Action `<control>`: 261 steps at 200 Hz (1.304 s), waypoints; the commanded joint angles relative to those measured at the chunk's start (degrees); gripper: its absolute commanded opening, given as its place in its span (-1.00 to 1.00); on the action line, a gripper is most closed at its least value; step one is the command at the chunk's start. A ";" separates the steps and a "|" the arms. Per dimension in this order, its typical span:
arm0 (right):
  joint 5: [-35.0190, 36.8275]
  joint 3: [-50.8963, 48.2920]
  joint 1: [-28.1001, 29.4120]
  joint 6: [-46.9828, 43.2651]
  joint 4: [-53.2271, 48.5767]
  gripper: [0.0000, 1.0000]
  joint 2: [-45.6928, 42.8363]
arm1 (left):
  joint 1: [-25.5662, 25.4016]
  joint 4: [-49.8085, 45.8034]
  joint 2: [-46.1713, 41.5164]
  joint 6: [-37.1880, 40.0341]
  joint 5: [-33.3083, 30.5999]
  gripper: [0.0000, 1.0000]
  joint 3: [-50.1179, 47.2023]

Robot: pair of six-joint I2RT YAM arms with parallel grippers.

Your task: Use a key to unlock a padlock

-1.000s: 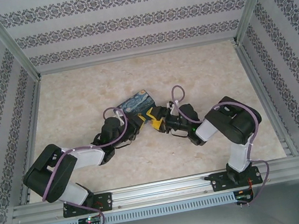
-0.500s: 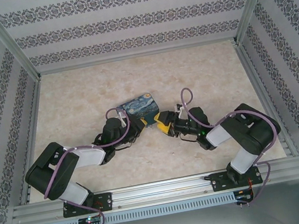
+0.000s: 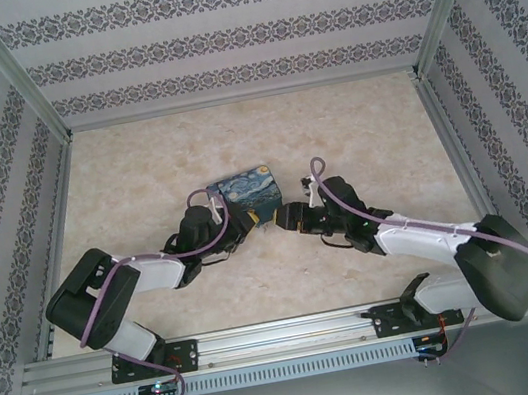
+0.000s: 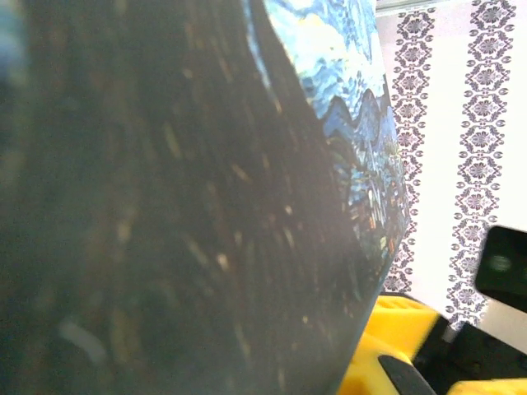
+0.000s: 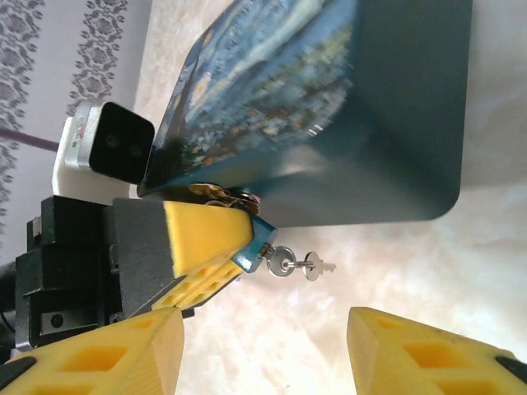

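- Count: two grippers, one painted box, one small blue padlock with a key in it, and one small ring (image 5: pixel 280 262) carrying a second, bare-metal key (image 5: pixel 319 266).
- Left gripper (image 3: pixel 246 223), left of frame centre in the top view: its fingers are pressed together. In the right wrist view the padlock's blue body pokes out at its yellow fingertip (image 5: pixel 206 234), so it is pinching the padlock right at the front of the painted box.
- The painted box sits mid-frame on the counter (image 3: pixel 139 178), painted face up, between the two grippers.
- Right gripper (image 3: pixel 286 218), just right of the padlock: it is spread apart with nothing between its fingers, close to the ring and the padlock but clear of both.
- Hard to make out: the key's blade is hidden inside the padlock. The left wrist view is a blurred, dark close-up of the painted box.
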 commanded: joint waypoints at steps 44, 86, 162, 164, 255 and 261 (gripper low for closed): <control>26.41 2.15 11.06 -26.08 -15.39 0.03 -1.95 | 0.85 -1.49 1.61 1.30 3.58 -1.00 3.49; 39.27 2.29 18.44 -34.50 -12.30 -0.02 1.86 | 0.87 -2.12 1.87 1.36 4.01 -1.00 4.25; 42.60 7.06 22.61 -38.35 -7.65 -0.02 11.37 | 0.83 -2.29 1.78 1.39 4.08 -1.00 4.20; 42.60 7.24 22.68 -38.41 -7.61 -0.02 11.57 | 0.86 -2.29 1.81 1.31 4.07 -1.00 4.17; 42.69 12.94 22.40 -39.56 -7.20 -0.01 19.07 | 0.84 -1.29 1.72 1.18 4.36 -1.00 2.97; 42.61 13.04 22.27 -39.52 -7.19 -0.01 19.35 | 0.87 -1.33 1.70 1.11 4.32 -1.00 2.88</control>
